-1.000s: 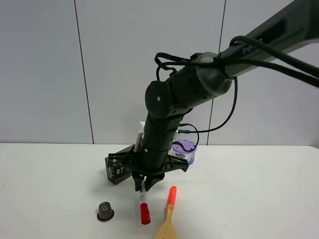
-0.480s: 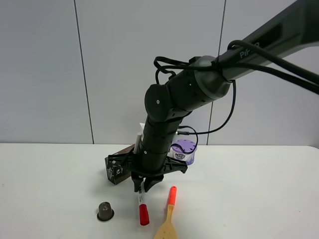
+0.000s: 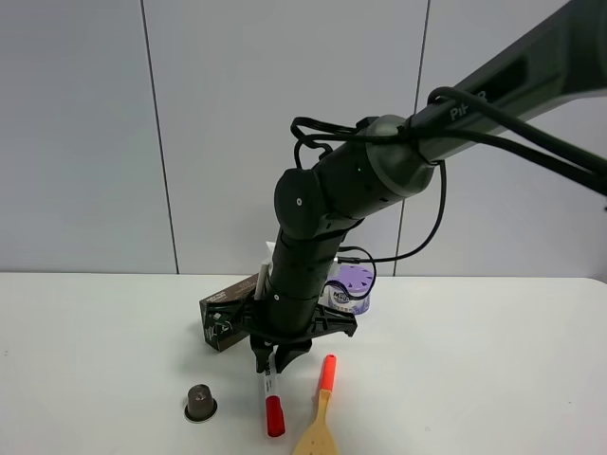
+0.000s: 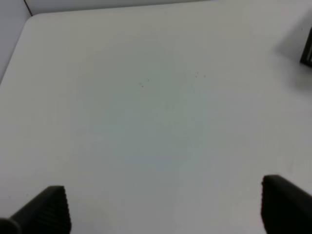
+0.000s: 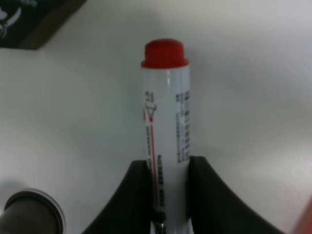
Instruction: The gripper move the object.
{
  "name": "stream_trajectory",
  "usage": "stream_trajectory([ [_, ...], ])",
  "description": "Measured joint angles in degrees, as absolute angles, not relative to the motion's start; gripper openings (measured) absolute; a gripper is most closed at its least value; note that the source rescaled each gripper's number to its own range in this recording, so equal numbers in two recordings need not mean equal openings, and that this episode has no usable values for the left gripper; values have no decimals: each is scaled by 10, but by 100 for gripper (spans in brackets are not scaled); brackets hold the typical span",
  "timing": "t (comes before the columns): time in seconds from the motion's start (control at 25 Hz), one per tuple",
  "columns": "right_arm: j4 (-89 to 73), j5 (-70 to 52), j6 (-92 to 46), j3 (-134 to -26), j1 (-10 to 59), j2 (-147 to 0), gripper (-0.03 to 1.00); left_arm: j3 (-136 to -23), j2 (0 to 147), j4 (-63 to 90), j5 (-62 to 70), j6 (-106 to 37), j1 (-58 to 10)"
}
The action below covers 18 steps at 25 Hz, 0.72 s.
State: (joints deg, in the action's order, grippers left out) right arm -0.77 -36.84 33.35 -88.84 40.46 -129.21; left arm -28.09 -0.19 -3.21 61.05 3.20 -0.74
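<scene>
– Marker [image 3: 272,391] first: where is it, and who has it?

– It sits in the right gripper [image 3: 270,358]. The two black fingers are pinched on the white barrel, and the red cap points toward the near side, with the marker about level. It hangs at the near middle of the table. I cannot tell whether the cap touches the surface or clears it.

– So how far along is the move?

– I judge the grasp is done. The carry is done too, and the marker is being set down; only the release is left.

– And the other arm?

– The left gripper [image 4: 165,202] hovers over bare table with its fingers spread wide and holds nothing.

– What is around the marker?

– A dark capsule [image 3: 200,402] stands just to its left. An orange-handled wooden spatula [image 3: 321,408] lies just to its right, apart from it. Farther back are a black box [image 3: 220,322] on the left and a purple-lidded tub [image 3: 351,289] on the right.

– Counts?

– One marker, one spatula, one capsule, one box, one tub, and two grippers.
</scene>
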Motion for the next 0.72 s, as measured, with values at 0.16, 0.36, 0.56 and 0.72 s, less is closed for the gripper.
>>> stream_trajectory([
  [0.16, -6, -370, 332, -888, 405, -1292, 7, -281, -2, -32, 610, 32, -7],
  [0.36, 0, -370, 352, -888, 405, -1292, 72, -281, -2, -32, 610, 32, -7],
  [0.56, 11, -370, 401, -888, 405, -1292, 98, -281, -2, -32, 610, 32, -7],
  [0.72, 12, -369, 403, -888, 405, -1289, 100, -281, -2, -32, 610, 32, -7],
])
